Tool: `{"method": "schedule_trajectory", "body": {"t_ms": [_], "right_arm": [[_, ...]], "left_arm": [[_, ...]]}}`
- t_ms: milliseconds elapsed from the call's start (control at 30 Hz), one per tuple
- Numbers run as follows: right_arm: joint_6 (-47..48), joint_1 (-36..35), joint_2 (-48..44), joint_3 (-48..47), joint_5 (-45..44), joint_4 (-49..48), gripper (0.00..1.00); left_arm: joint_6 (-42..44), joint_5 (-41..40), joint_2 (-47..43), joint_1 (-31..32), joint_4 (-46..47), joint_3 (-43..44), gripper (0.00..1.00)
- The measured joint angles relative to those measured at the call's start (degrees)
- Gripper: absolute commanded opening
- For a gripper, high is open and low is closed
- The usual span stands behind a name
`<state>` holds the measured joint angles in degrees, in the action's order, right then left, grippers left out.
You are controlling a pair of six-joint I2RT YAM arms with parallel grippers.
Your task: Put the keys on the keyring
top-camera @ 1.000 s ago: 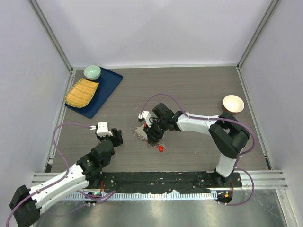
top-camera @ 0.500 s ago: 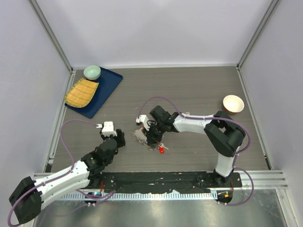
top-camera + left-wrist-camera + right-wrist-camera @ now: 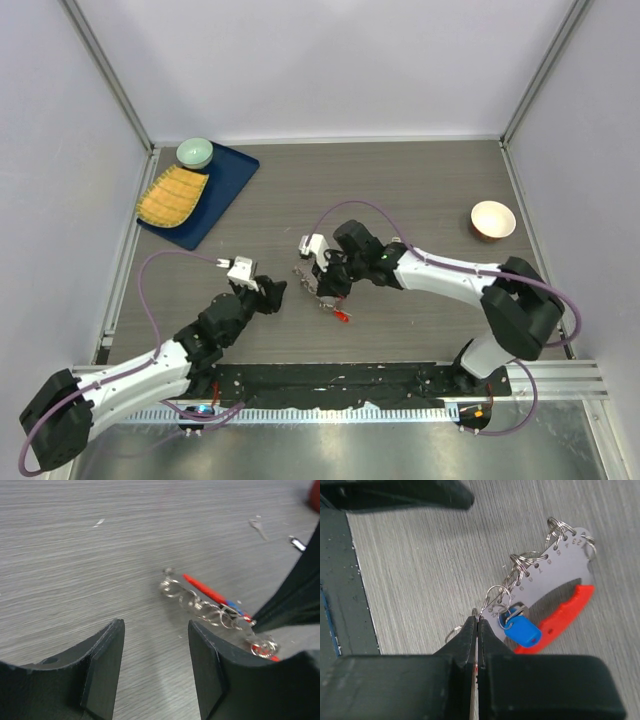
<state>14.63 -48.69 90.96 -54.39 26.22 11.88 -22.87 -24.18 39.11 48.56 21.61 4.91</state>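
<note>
The keyring (image 3: 547,582) is a pale grey plate with several wire rings, a red curved tag (image 3: 562,617) and a small blue tag (image 3: 522,631). My right gripper (image 3: 477,621) is shut on one of its rings at the near end. In the top view this gripper (image 3: 322,287) holds the keyring (image 3: 306,278) at mid table. The red-headed key (image 3: 342,316) lies just below-right of it. My left gripper (image 3: 155,626) is open and empty, low over the table, a short way from the keyring (image 3: 202,602). A small silver key (image 3: 257,526) lies farther back.
A blue tray (image 3: 225,190) with a yellow ridged piece (image 3: 172,197) and a green bowl (image 3: 195,152) is at the back left. A pale bowl (image 3: 493,219) stands at the right. The black base rail (image 3: 340,378) runs along the near edge.
My left gripper has moved right, closer to the keyring. My right arm has swung its elbow out to the right while its gripper has closed on the keyring, which has shifted slightly.
</note>
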Motion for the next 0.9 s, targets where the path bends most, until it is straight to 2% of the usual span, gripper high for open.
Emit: {"method": "schedule_trajectory", "body": {"t_ms": [200, 333, 567, 900], "right_arm": [[-0.66, 0.00, -7.32, 5.20, -1.09, -4.83, 0.01], [-1.40, 0.00, -7.41, 7.98, -1.95, -6.71, 0.01], [-3.26, 0.00, -5.77, 12.17, -3.32, -7.85, 0.03], [-6.40, -0.02, -1.07, 11.63, -5.60, -9.20, 0.05]], "left_arm": [[1.57, 9.11, 0.11, 0.00, 6.54, -1.95, 0.57], [2.34, 11.87, 1.22, 0.00, 9.16, -1.97, 0.56], [2.34, 10.99, 1.05, 0.00, 9.38, -1.97, 0.57], [2.32, 6.67, -4.11, 0.00, 8.15, -1.99, 0.57]]}}
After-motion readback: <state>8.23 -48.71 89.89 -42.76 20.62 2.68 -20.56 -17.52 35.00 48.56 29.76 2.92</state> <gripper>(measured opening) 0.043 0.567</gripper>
